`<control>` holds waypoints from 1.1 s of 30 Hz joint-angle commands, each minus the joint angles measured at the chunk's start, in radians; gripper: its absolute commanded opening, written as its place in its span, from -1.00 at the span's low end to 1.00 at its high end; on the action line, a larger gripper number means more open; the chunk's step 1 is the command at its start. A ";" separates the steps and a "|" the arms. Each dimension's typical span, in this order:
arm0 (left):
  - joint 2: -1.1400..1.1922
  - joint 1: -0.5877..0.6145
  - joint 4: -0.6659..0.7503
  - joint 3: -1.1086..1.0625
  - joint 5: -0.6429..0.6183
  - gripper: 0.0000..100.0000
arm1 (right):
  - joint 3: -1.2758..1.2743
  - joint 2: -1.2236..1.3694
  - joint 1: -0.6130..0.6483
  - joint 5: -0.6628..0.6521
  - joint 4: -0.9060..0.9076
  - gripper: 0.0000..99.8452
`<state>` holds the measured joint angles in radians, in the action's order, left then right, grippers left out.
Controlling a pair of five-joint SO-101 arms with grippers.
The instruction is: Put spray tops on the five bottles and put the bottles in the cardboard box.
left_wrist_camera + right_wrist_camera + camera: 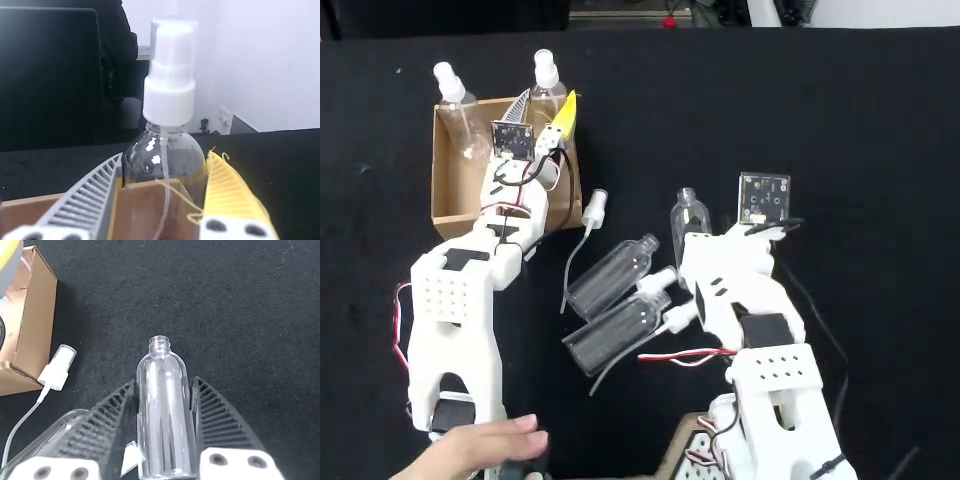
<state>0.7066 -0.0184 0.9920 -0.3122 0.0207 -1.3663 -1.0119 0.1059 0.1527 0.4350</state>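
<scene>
Between left gripper's closed fingers, capped bottle; between right gripper's, uncapped bottle

One cardboard box, five bottles (two inside it), five spray tops.

Table is covered in black cloth. A cardboard box is set at its far left. A loose spray top is laid just beside the box, with its tube trailing. Mid-table, a farther bottle and a nearer bottle are laid on their sides, side by side. A second spray top is laid just beside the nearer one.
</scene>
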 commanded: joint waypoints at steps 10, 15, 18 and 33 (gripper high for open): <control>-0.021 0.007 0.028 0.018 0.008 -0.65 | 0.012 -0.013 -0.017 -0.009 -0.025 -0.67; -0.017 0.007 0.026 0.018 0.000 -0.38 | 0.012 -0.013 -0.017 -0.009 -0.025 -0.67; -0.015 0.007 0.026 0.018 0.000 -0.38 | 0.012 -0.013 -0.017 -0.009 -0.025 -0.67; -0.040 0.039 0.034 -0.036 0.000 -0.37 | 0.012 -0.013 -0.017 -0.009 -0.026 -0.67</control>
<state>0.7066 -0.0031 0.9935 -0.3291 0.0207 -1.3663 -1.0119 0.1059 0.1527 0.4350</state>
